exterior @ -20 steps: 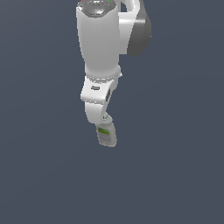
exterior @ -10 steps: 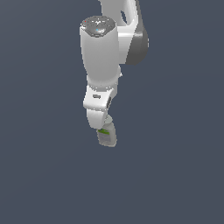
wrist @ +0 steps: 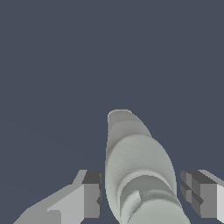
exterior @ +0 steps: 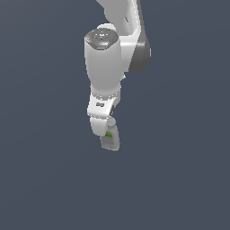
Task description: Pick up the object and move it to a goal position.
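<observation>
Well, in the exterior view the white Panda arm [exterior: 108, 67] comes down from the upper edge of the picture and ends in its gripper [exterior: 107, 131], which points downward over a plain dark slate-blue ground [exterior: 45, 179]. Taking the gripper as the landmark: the small pale grey-beige bottle [exterior: 111, 140] sits right at its tip, its body hanging just below the white hand and leaning a little toward the exterior view's right. A small green label patch [exterior: 108, 134] shows on the bottle where it meets the gripper. From this side the fingers are hidden behind the hand and the bottle, so the grip itself cannot be read here. No shadow or contact with the ground shows beneath the bottle; whether it is lifted clear cannot be told for certain from this view alone.

In the wrist view the bottle [wrist: 138, 170] fills the space between the two fingertips [wrist: 90, 194], its rounded grey-beige body stretching away from the camera to a narrower far end. The one finger lies close against the bottle's side. The other finger [wrist: 199, 192] appears to stand slightly off the bottle's edge, with a sliver of background between. The jaws are thus set around the bottle, but whether both press on it I cannot tell.
</observation>
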